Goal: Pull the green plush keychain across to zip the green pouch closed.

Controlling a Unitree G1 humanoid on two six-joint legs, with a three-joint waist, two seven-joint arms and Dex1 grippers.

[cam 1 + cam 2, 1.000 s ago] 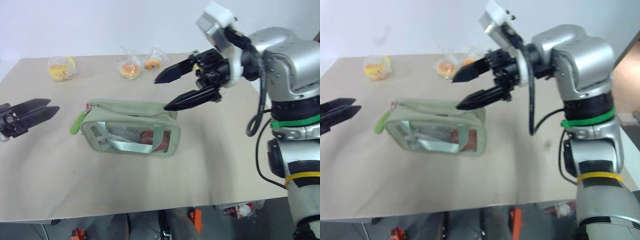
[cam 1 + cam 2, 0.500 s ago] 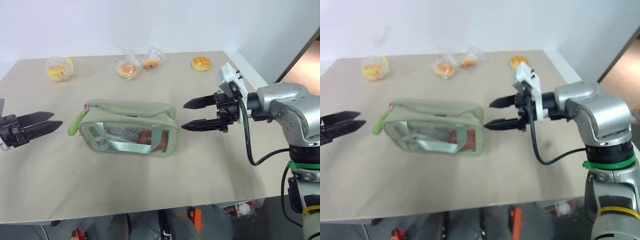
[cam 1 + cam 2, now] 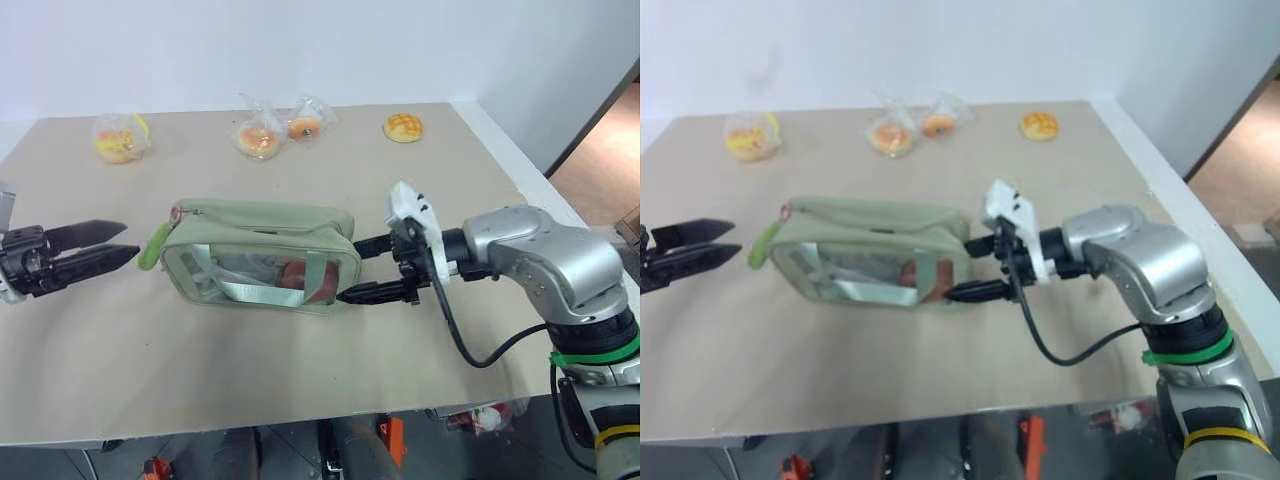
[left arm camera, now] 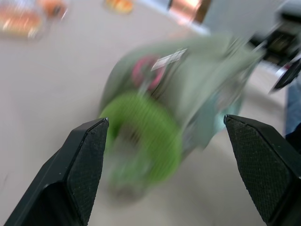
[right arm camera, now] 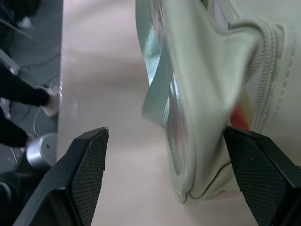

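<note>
The green pouch (image 3: 262, 258) lies lengthwise in the middle of the table, red items showing through its clear side. The green plush keychain (image 3: 155, 246) hangs at its left end from a pink ring (image 4: 145, 73). My left gripper (image 3: 130, 241) is open, level, just left of the keychain and apart from it. In the left wrist view the keychain (image 4: 146, 133) sits between the fingers, a little ahead. My right gripper (image 3: 348, 270) is open and straddles the pouch's right end. The right wrist view shows the pouch end (image 5: 203, 94) between the fingers (image 5: 89, 174).
Three wrapped buns (image 3: 120, 138) (image 3: 258, 139) (image 3: 305, 127) and a bare bun (image 3: 402, 127) lie along the far side of the table. The table's (image 3: 300, 385) near edge runs below the pouch and its right edge passes behind the right arm.
My right gripper came down from above the pouch and moved left until its open fingers straddle the pouch's right end. My left gripper slid right, closer to the keychain.
</note>
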